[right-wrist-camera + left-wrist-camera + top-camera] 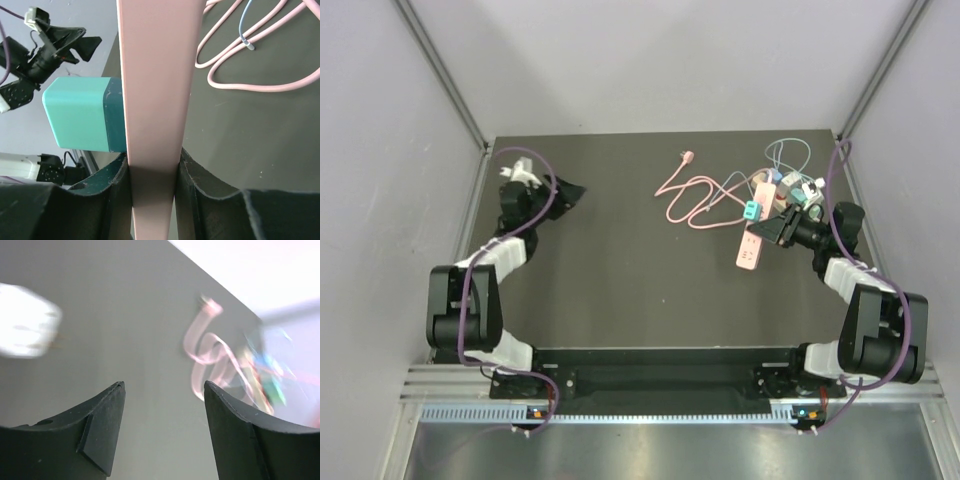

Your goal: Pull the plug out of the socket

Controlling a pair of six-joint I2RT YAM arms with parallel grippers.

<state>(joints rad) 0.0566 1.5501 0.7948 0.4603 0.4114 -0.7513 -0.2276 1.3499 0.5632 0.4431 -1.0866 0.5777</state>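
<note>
Gripping pink socket strip [152, 75], right claw [152, 161] clamped; teal plug [80, 112] seated in it; left claw [163, 386] parted, empty.

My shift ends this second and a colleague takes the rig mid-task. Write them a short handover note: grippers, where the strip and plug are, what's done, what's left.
The left gripper is open and empty, at the far left of the table, nowhere near the strip.
The right gripper is shut on the pink power strip, holding it at the right side.
The teal plug is still seated in the strip, just beyond the right fingers. The pink cable loops on the table left of the strip.
A blurred white block with pins shows in the left wrist view, apart from the fingers; cannot tell more.
Done: strip held. Left: bring the left gripper across, grip the teal plug, pull it out.
</note>
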